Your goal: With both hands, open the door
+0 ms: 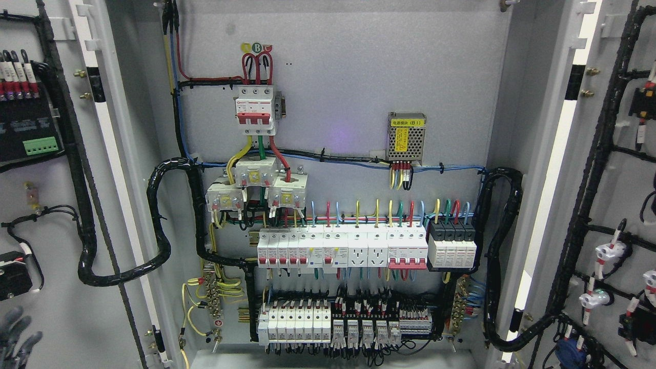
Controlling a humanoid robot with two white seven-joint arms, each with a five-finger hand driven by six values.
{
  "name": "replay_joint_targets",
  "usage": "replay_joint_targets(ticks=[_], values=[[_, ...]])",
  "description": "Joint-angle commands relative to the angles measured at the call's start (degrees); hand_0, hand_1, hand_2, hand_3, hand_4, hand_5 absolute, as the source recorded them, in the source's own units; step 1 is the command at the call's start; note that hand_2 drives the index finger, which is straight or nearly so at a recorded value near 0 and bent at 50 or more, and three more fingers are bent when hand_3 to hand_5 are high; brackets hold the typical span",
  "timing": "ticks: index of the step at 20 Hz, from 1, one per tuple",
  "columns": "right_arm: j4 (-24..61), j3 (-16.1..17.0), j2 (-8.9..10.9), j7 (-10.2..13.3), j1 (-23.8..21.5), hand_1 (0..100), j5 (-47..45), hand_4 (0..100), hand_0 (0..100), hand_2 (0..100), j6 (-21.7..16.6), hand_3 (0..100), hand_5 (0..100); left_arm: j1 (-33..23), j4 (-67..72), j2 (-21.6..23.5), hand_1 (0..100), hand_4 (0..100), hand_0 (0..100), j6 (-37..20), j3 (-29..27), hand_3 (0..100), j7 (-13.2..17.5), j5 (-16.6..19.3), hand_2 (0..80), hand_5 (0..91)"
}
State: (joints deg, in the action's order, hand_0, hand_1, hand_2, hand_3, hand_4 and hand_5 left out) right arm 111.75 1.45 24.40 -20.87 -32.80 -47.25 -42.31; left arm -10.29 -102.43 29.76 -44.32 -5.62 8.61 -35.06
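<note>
Looking straight into an electrical cabinet (pixel 338 77) with both doors swung wide open. The left door (pixel 56 205) fills the left edge of the view and the right door (pixel 605 205) fills the right edge, each showing its inner face with black cable looms and small components clipped on.

Only one robot hand shows up: the left robot hand (pixel 15 335), dark grey, way down in the bottom left corner, in front of the lower part of the left door. Its fingers look spread and loose, holding nothing, and I can't tell whether it's actually touching the door panel. The right one isn't in view at all.

As for writing: above the red-handled main breaker (pixel 255 110) there are three round stickers, and the green middle one reads "B". The small mesh-cased power supply (pixel 406 136) has a yellow label on top with some characters and "(B1)", plus a yellow warning sticker on its face. Everything else printed on the breaker rows (pixel 341 248) and the relays (pixel 328 320) lower down is too small to read.
</note>
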Motion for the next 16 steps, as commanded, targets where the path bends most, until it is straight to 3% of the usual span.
replay_joint_targets(ticks=[1, 4, 9, 13, 16], values=[[-5.75, -12.87, 1.35, 0.04, -5.50, 39, 0.23, 0, 12, 0, -0.05, 0, 0, -1.57, -8.05, -2.86, 39, 0, 12, -3.93, 17.12, 0, -0.17, 4.20, 0.0, 0.0], [-7.85, -13.93, 1.01, 0.04, -9.63, 39, 1.98, 0, 12, 0, -0.05, 0, 0, -4.81, -7.96, -4.00, 39, 0, 12, -3.75, 19.42, 0, -1.66, 8.15, 0.0, 0.0], [-14.35, -16.12, 0.30, 0.04, -18.16, 39, 8.40, 0, 12, 0, -1.01, 0, 0, -14.03, -6.83, -6.47, 39, 0, 12, -3.49, 23.02, 0, -1.76, 18.79, 0.0, 0.0], [-25.76, -21.21, -0.40, 0.04, -19.49, 39, 8.49, 0, 12, 0, -10.92, 0, 0, -25.20, -2.44, -6.73, 39, 0, 12, -1.65, 22.68, 0, -1.76, 24.16, 0.0, 0.0], [-36.66, -24.47, -1.37, 0.04, -19.49, 39, 8.58, 0, 12, 0, -18.67, 0, 0, -29.25, 5.28, -6.56, 39, 0, 12, -0.68, 21.63, 0, -1.76, 25.22, 0.0, 0.0]])
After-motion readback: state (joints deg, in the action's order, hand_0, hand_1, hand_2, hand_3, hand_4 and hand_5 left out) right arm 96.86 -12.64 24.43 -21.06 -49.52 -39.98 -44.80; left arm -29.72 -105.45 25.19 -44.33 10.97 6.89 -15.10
